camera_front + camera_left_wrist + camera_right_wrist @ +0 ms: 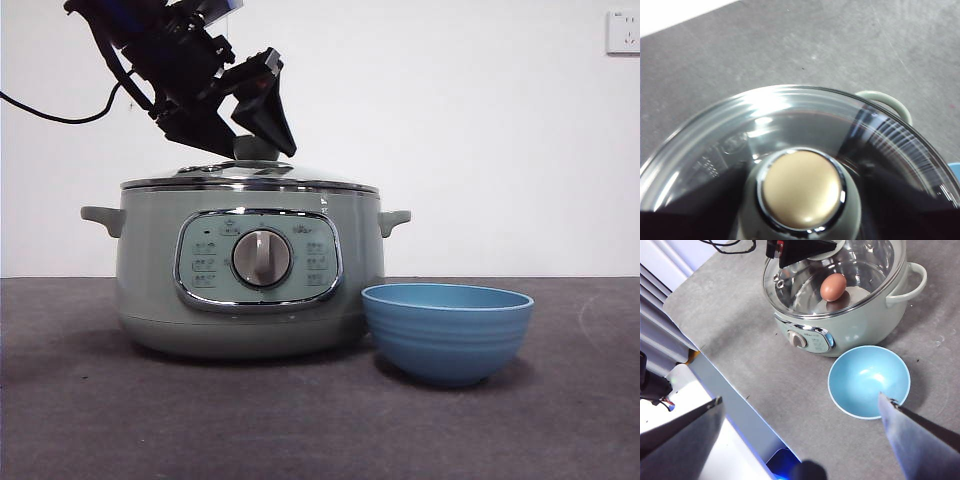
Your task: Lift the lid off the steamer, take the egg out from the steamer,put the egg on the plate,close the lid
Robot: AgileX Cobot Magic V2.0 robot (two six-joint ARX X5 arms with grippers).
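Blue plate (447, 343) empty, left hand (255, 138) round lid (250, 176) knob, grip unclear, right hand (800, 440) open.

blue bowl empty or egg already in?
Empty: the right wrist view shows the blue bowl bare inside; the egg sits in the steamer under the lid.

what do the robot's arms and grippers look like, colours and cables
The left gripper is matte black and blocky, with angular wedge-shaped jaws and a black cable trailing from the arm. The right gripper shows flat, tapering dark grey jaws. No markings are visible.
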